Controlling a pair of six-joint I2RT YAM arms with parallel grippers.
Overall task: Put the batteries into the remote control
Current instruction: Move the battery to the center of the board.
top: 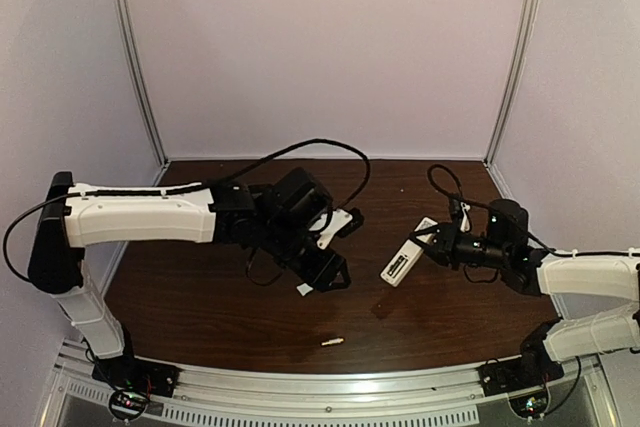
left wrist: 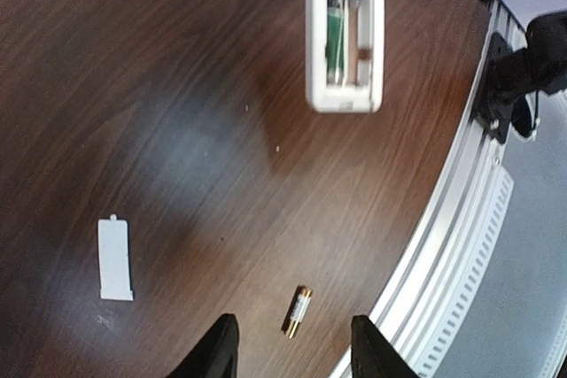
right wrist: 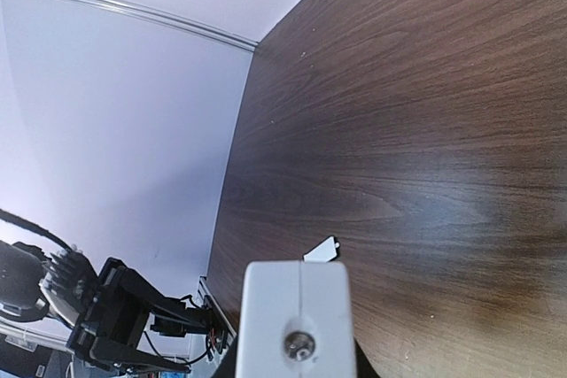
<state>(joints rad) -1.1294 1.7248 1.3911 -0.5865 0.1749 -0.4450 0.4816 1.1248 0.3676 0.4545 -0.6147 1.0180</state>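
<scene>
The white remote control is held above the table by my right gripper, which is shut on its far end. In the left wrist view the remote shows its open battery bay, with one battery seated in it. The other battery lies loose on the table near the front edge. My left gripper is open and empty, hovering over that loose battery with a finger on each side. In the right wrist view the remote's end fills the space between my fingers.
The small flat white cover piece lies on the dark wood table left of the loose battery, below my left gripper; it also shows in the right wrist view. The metal rail runs along the table's front edge.
</scene>
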